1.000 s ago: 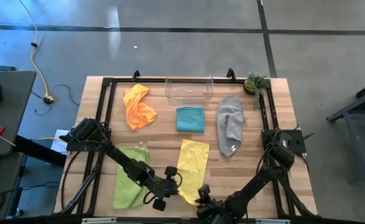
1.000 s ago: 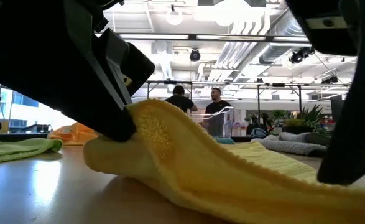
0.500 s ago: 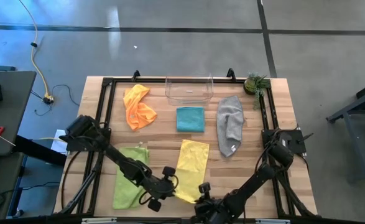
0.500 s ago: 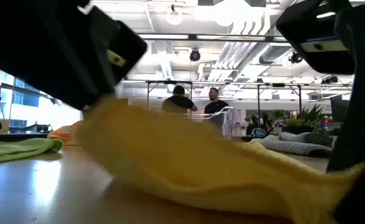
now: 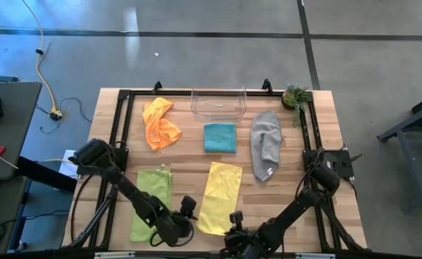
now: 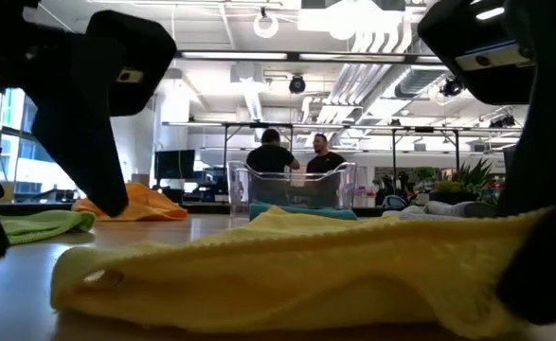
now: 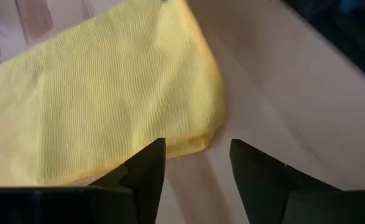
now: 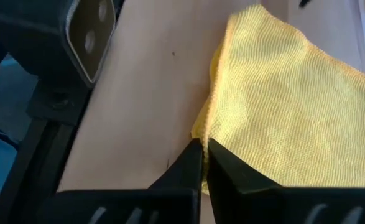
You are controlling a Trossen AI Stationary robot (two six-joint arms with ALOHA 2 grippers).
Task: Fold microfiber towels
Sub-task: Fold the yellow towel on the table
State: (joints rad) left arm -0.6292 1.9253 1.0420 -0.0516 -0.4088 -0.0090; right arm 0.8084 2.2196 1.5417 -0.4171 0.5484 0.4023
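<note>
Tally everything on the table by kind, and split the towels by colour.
Orange towel: 1
Teal towel: 1
Grey towel: 1
Yellow towel: 1
Lime towel: 1
Clear bin: 1
Small plant: 1
Total: 7 things, 5 of them towels.

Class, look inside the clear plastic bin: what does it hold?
The clear plastic bin looks empty from above. In the low view, the teal towel partly covers its lower wall, so the floor there is hidden.

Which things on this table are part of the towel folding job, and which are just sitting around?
Part of the job: yellow towel, lime green towel, orange towel, teal towel, grey towel.

Just sitting there: clear plastic bin, small potted plant.
</note>
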